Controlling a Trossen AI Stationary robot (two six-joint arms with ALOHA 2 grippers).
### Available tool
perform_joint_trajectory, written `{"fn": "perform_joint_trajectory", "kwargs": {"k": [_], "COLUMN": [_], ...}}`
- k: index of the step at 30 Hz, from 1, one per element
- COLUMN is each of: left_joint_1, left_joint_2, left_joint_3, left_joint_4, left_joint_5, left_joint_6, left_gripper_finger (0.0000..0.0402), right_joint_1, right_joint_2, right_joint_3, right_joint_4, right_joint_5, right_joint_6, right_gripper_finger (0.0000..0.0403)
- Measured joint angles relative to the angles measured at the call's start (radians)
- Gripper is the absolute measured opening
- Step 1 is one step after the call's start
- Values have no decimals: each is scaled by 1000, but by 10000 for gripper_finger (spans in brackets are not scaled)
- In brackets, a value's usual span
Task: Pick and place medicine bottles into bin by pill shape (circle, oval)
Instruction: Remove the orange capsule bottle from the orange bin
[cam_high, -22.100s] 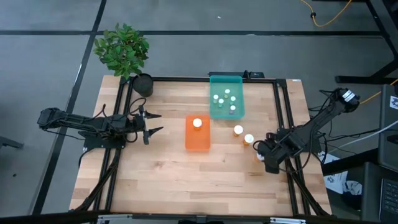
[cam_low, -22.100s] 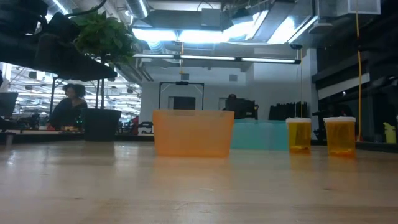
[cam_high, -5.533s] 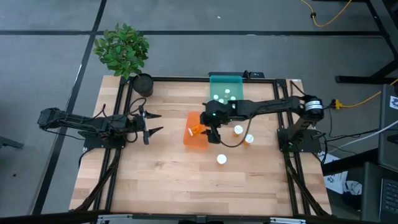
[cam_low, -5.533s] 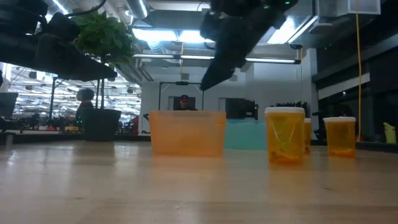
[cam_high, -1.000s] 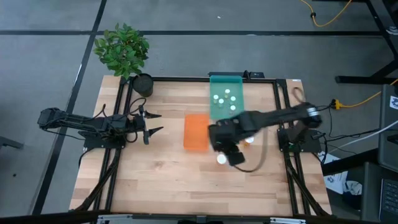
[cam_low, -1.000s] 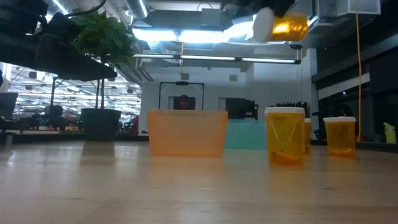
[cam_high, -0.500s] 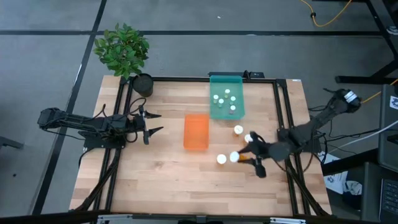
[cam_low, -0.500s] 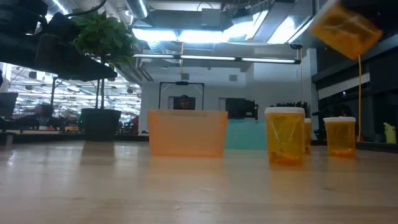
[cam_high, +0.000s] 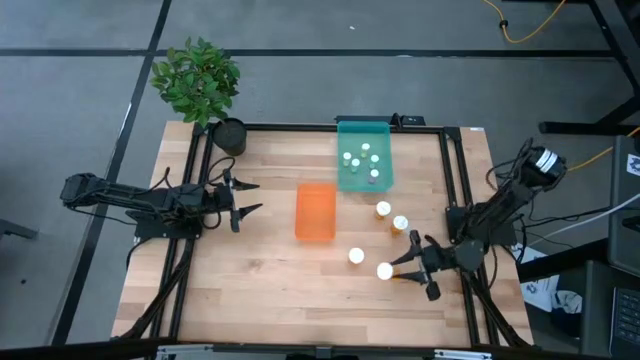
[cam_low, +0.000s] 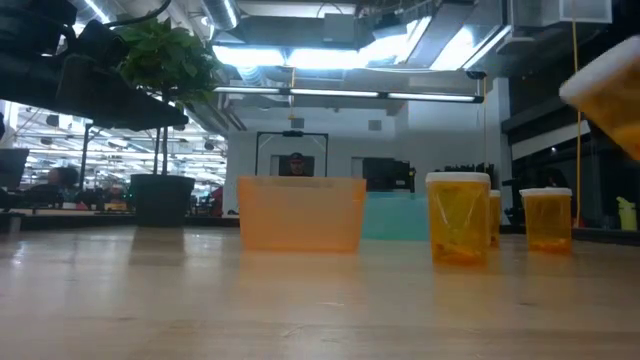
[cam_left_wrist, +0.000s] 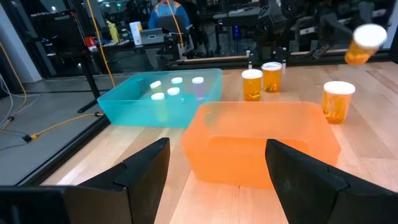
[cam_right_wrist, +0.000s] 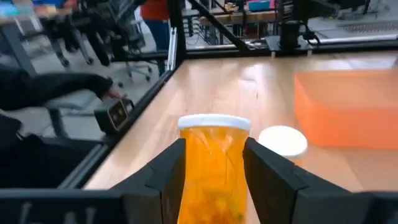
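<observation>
Right gripper (cam_high: 400, 268) clamped on amber bottle (cam_right_wrist: 213, 165), held off the table at 4 o'clock from the orange bin (cam_high: 315, 211). Left gripper (cam_high: 243, 197) parked at 9 o'clock, fingers apart.

Robotics lab or workshop, open-plan. A wooden desk (cam_high: 260, 280) stands on grey concrete floor (cam_high: 80, 110), with long ceiling strip lights (cam_low: 340, 95), loose cables (cam_high: 525, 25), and more workstations behind where a person (cam_left_wrist: 166, 12) sits.

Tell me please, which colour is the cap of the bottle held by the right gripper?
White. The held bottle has an amber-orange body; the right wrist view shows it best, between the right gripper's fingers.
</observation>
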Motion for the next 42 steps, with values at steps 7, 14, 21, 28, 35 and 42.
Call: {"fn": "perform_joint_trajectory", "kwargs": {"k": [7, 14, 21, 28, 35, 42], "left_joint_1": [0, 0, 0, 0, 0, 0], "left_joint_2": [0, 0, 0, 0, 0, 0], "left_joint_3": [0, 0, 0, 0, 0, 0], "left_joint_4": [0, 0, 0, -2, -2, -1], "left_joint_5": [0, 0, 0, 0, 0, 0], "left_joint_6": [0, 0, 0, 0, 0, 0], "left_gripper_finger": [257, 257, 257, 257, 257, 257], "right_joint_1": [-1, -33, -47, 7, 14, -3], "right_joint_2": [267, 396, 339, 194, 65, -51], "right_joint_3": [98, 92, 109, 152, 259, 480], "right_joint_4": [225, 366, 381, 377, -46, -610], "right_joint_5": [88, 126, 143, 141, 308, 346], "right_joint_6": [-175, -163, -278, -517, -366, -189], "right_gripper_finger": [157, 136, 131, 131, 162, 230]}}
